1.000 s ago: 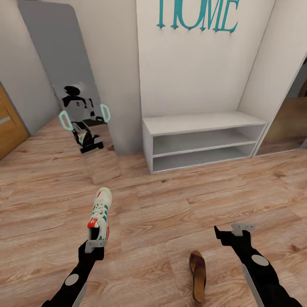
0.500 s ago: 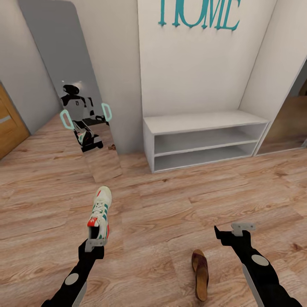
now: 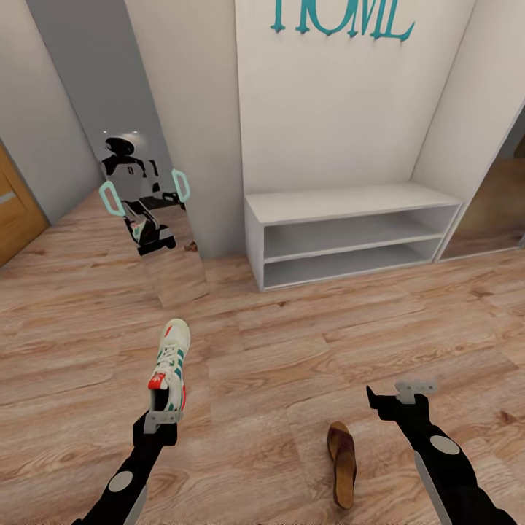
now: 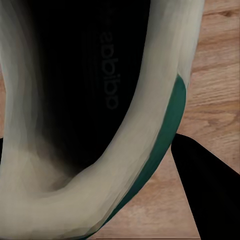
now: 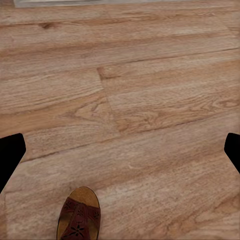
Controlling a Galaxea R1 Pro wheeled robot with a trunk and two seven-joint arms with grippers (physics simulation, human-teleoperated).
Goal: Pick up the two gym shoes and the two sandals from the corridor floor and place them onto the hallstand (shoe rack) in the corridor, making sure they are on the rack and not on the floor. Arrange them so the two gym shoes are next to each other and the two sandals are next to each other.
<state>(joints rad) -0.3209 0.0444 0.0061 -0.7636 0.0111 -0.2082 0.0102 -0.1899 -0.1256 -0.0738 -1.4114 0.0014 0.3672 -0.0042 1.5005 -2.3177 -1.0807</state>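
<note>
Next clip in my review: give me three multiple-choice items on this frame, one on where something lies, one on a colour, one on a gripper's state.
1. Where is the brown sandal?
A. on the floor beside the right arm
B. on the rack's top
C. in the lower shelf slot

2. What colour are the wall letters?
A. red
B. teal
C. black

3. What is the left gripper doing?
A. hanging open with nothing in it
B. shut on a sandal
C. shut on the gym shoe

Answers: 1 A, the sandal lies on the planks, far from the shoe rack. 2 B, the letters are teal on a pale wall. 3 C, the jaws clamp the shoe's heel and its opening looms in the left wrist view.
</note>
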